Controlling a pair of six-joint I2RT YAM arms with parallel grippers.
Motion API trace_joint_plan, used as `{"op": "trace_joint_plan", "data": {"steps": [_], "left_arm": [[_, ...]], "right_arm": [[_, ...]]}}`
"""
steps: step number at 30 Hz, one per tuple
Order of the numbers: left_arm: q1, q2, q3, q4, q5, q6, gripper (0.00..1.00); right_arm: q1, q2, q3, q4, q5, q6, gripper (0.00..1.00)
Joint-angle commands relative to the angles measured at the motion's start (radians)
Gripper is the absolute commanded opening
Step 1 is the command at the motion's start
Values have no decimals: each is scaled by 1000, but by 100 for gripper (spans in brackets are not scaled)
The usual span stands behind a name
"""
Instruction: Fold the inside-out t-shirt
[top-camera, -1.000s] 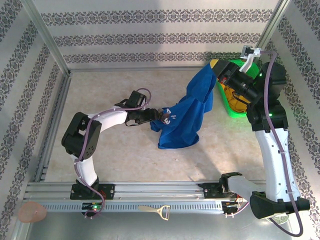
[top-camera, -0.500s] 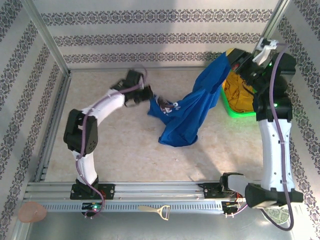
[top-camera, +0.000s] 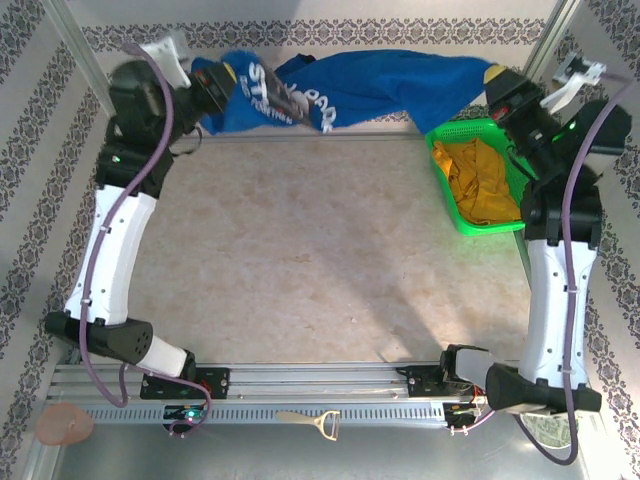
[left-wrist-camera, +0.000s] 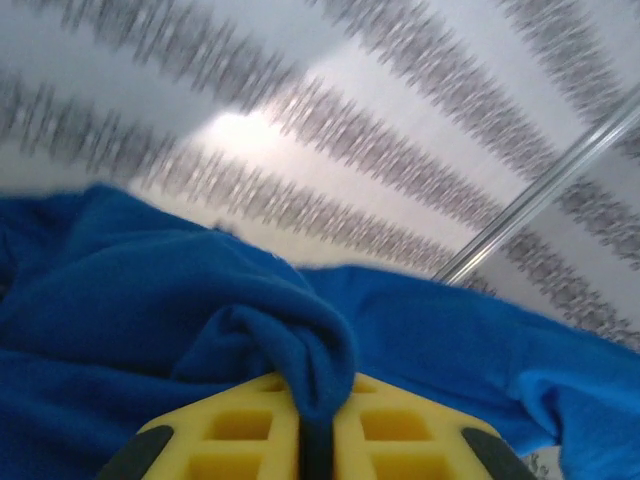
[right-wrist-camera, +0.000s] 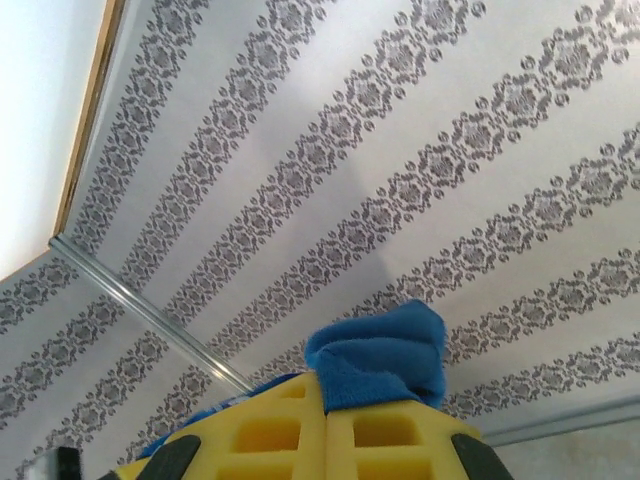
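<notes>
Wrist views: your left gripper and right gripper each clench the t-shirt. Overhead, it stretches beside the green basket.

One overhead camera, two wrist cameras facing the wall.
The top view looks steeply down from behind the arm bases over the whole table. Each wrist view sits close behind its own pincer, the left pincer and the right pincer, facing the patterned wall beyond. All three views share the blue t-shirt between the pincers.
</notes>
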Motion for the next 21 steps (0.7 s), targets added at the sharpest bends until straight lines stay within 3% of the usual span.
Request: {"op": "trace_joint_plan", "data": {"steps": [1,4,7,11,15,16,19,21], "left_arm": [[-7,-26,-306,66,28,-79,25],[-17,-151,-641,180,29,-131,37],[-19,-248,-872,208,15,-137,43],[-19,-299,-920,142,-16,-68,53],[-19,-236,-854,75,-38,-6,61],[-18,-202,-833,72,-39,0,62],[-19,-59,-735,42,-41,40,63],[-19,57,-645,10,-46,80,64]], "right_arm": [[58,-59,-203,9,-28,-13,0],[130,-142,-497,-4,2,-65,0],[162,-185,-754,-46,89,-130,0],[162,-199,-925,-89,220,-192,0],[163,-178,-922,-140,285,-238,0],[164,-170,-911,-154,296,-251,4],[164,-153,-871,-198,334,-265,51],[165,-162,-847,-216,347,-265,61]]}}
